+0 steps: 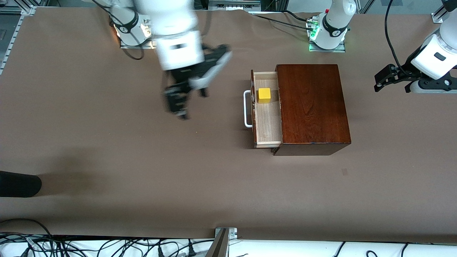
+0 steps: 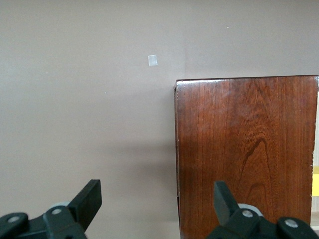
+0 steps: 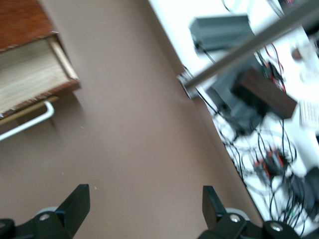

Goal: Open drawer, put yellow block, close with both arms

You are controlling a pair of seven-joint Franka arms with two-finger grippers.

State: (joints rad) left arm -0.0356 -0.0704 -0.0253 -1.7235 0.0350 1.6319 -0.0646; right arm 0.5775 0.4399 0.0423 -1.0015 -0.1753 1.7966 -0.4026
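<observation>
Drawer (image 1: 266,121) standing open, yellow block (image 1: 264,95) sitting inside toward the bases' end. Right gripper (image 1: 185,98) hovering over bare table in front of the white handle (image 1: 246,109), jaws spread, empty. Left gripper (image 1: 387,76) waiting by the wooden box (image 1: 312,107), jaws apart, empty. Risk: lopsided push skewing or sliding the box, jamming the drawer.

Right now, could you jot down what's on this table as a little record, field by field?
box: glossy reddish-brown wooden box on the brown table
drawer: pale-wood pull-out drawer with white U-shaped handle, open toward the right arm's end
block: small yellow block inside the drawer
right gripper: over bare table beside the handle, jaws open, empty
left gripper: waiting off the box's closed end, jaws open, empty
</observation>
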